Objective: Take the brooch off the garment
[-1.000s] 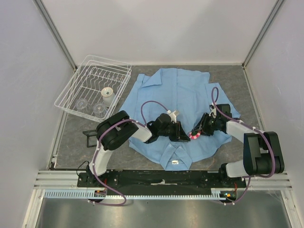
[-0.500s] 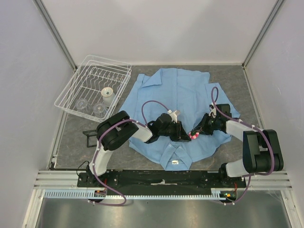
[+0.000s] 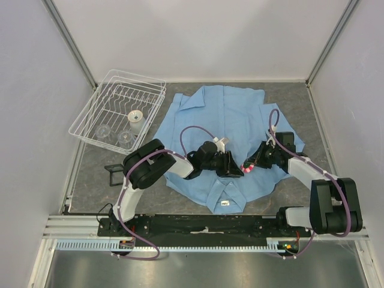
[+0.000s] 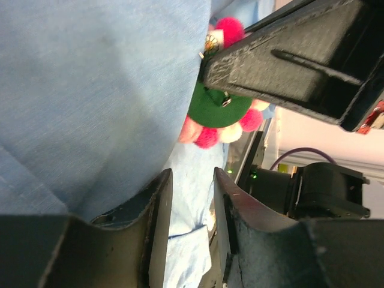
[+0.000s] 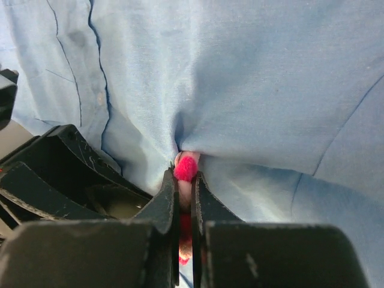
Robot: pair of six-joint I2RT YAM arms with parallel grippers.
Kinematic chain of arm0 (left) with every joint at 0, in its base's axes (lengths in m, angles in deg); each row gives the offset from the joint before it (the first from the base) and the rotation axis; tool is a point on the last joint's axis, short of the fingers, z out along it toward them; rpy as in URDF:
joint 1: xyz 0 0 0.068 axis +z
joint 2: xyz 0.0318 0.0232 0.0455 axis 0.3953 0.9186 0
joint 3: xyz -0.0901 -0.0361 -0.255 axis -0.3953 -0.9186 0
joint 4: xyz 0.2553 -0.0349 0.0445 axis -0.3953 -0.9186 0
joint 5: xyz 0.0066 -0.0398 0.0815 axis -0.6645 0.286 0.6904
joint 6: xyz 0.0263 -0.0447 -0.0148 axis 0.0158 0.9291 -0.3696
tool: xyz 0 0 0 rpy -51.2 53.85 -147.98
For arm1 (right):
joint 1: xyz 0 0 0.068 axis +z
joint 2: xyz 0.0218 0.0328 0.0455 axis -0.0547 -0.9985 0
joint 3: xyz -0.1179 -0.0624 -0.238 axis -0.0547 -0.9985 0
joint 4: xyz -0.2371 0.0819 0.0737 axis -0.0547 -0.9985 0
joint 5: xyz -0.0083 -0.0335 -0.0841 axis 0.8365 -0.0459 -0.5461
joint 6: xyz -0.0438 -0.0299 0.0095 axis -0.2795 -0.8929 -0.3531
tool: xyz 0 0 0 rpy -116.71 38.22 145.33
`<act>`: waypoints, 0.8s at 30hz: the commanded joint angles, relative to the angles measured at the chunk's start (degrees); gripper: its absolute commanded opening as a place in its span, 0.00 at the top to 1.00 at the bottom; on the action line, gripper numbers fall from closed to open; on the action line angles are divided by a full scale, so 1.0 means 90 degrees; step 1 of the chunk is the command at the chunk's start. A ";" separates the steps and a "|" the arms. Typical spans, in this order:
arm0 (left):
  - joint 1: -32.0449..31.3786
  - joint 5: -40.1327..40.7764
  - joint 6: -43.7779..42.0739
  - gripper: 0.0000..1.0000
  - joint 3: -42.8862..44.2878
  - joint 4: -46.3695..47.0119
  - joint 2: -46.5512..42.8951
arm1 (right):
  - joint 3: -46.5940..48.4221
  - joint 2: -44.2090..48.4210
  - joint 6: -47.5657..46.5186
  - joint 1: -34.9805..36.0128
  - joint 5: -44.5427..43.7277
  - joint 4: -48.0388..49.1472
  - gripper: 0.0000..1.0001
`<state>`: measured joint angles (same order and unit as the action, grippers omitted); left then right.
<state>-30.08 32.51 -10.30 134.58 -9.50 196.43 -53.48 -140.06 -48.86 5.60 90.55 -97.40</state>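
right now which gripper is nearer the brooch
Right. The right gripper has its fingers shut on the brooch. The left gripper sits just beside it over the garment, fingers apart, not touching the brooch.

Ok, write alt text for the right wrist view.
The right pincer is shut on the pink brooch, seen from just behind its black fingers. The light blue shirt fills much of the view, its cloth puckering toward the brooch.
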 commanded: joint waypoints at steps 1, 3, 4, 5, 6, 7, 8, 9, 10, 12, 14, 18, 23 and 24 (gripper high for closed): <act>0.0138 -0.0375 0.0407 0.59 0.0398 0.0563 0.0019 | -0.0153 0.0240 -0.0141 0.0010 -0.0087 0.0566 1.00; 0.0197 -0.0522 0.0564 0.61 0.0485 0.0730 0.0087 | -0.0212 0.0240 -0.0112 0.0020 -0.0018 0.0644 1.00; 0.0274 -0.0571 0.0700 0.63 0.0495 0.0827 0.0136 | -0.0222 0.0230 -0.0102 0.0020 -0.0008 0.0645 1.00; 0.0314 -0.0629 0.0750 0.65 0.0486 0.1012 0.0165 | -0.0232 0.0230 -0.0092 0.0020 -0.0028 0.0664 1.00; 0.0333 -0.0649 0.0760 0.65 0.0476 0.1023 0.0165 | -0.0222 0.0230 -0.0092 0.0020 -0.0018 0.0626 1.00; 0.0372 -0.0659 0.0692 0.66 0.0495 0.0995 0.0185 | -0.0212 0.0201 -0.0140 0.0020 -0.0037 0.0587 0.95; 0.0392 -0.0669 0.0634 0.66 0.0515 0.0801 0.0185 | -0.0212 0.0181 -0.0151 0.0010 -0.0057 0.0577 0.87; 0.0392 -0.0669 0.0575 0.67 0.0534 0.0712 0.0195 | -0.0212 0.0181 -0.0151 0.0020 -0.0096 0.0519 0.76; 0.0392 -0.0659 0.0468 0.67 0.0525 0.0653 0.0204 | -0.0222 0.0201 -0.0151 0.0020 -0.0144 0.0508 0.68; 0.0392 -0.0639 0.0418 0.68 0.0438 0.0623 0.0224 | -0.0212 0.0278 -0.0170 0.0020 -0.0290 0.0382 0.65; 0.0392 -0.0620 0.0340 0.69 0.0388 0.0594 0.0224 | -0.0193 0.0308 -0.0209 0.0010 -0.0427 0.0313 0.65; 0.0392 -0.0581 0.0213 0.69 0.0310 0.0496 0.0205 | -0.0144 0.0250 -0.0238 0.0020 -0.0428 0.0215 0.64; 0.0382 -0.0571 0.0135 0.69 0.0291 0.0457 0.0195 | -0.0085 0.0074 -0.0287 0.0020 -0.0428 0.0176 0.77; 0.0392 -0.0571 0.0125 0.69 0.0281 0.0457 0.0195 | -0.0085 0.0055 -0.0287 0.0029 -0.0418 0.0195 0.83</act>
<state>-26.36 27.64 -6.56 137.60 -6.20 198.07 -55.32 -138.93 -50.15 5.64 87.66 -95.65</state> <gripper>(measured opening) 0.314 0.250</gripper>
